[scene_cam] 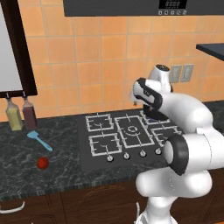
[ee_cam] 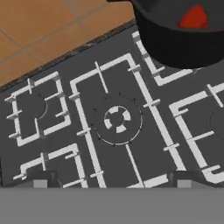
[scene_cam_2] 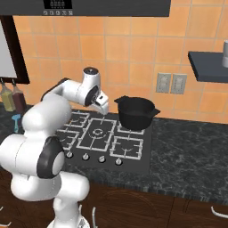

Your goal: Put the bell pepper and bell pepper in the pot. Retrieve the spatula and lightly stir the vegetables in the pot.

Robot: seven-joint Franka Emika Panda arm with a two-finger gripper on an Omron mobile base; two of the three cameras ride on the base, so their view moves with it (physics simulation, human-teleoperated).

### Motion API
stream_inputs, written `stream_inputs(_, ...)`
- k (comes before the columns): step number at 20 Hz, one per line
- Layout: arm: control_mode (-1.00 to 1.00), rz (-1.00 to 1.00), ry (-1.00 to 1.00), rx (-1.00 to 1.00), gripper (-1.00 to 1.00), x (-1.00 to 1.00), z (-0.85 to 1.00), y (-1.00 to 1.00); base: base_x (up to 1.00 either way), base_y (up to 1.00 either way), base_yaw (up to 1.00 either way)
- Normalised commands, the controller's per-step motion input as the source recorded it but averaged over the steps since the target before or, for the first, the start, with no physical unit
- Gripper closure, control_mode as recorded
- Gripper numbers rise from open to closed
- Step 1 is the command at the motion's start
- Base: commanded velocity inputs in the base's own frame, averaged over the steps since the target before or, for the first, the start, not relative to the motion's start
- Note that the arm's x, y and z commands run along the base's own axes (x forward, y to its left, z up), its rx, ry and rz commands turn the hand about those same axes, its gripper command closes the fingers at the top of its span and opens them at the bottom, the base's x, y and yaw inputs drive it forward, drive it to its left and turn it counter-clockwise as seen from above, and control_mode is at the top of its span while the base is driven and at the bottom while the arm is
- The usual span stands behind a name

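Observation:
A round black pot (scene_cam_2: 136, 112) stands on the stove's back right burner. In the hand view one red bell pepper (ee_cam: 194, 17) lies inside the pot (ee_cam: 183, 43). The other bell pepper (scene_cam: 42, 163) rests on the dark counter left of the stove, near the front edge. Just behind it lies the light-blue spatula (scene_cam: 39, 140), its tip also peeking out behind the arm (scene_cam_2: 17, 120). My gripper (scene_cam_2: 103, 108) hovers over the stove's middle, left of the pot, pointing down. Its jaws stand open with nothing between them (ee_cam: 111, 181).
The black stove (scene_cam: 127, 131) has white grates and a row of knobs (scene_cam: 127, 155) along its front. A yellow bottle (scene_cam: 14, 116) and a dark red bottle (scene_cam: 29, 114) stand at the back left by the wall. A dark shelf (scene_cam_2: 209, 64) juts out at the right.

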Motion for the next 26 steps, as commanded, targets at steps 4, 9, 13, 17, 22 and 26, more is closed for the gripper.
stream_inputs(4,-1.0,0.97,0.0,-0.03,-1.0,-0.34,-0.2,0.6,0.0,0.0,0.0)
stream_inputs(9,-1.0,0.73,0.1,-0.17,-1.0,-0.56,-0.17,0.99,0.0,0.0,0.0)
stream_inputs(13,-1.0,0.56,0.19,-0.31,-1.0,-0.65,-0.21,1.0,0.0,0.0,0.0)
stream_inputs(17,-1.0,0.72,0.09,-0.28,-1.0,-0.76,-0.38,1.0,0.0,0.0,0.0)
stream_inputs(22,-1.0,0.39,0.13,-0.3,-1.0,-0.28,-0.37,1.0,0.0,0.0,0.0)
stream_inputs(26,-1.0,0.03,0.3,-0.17,-1.0,0.01,-0.17,0.98,0.0,0.0,0.0)
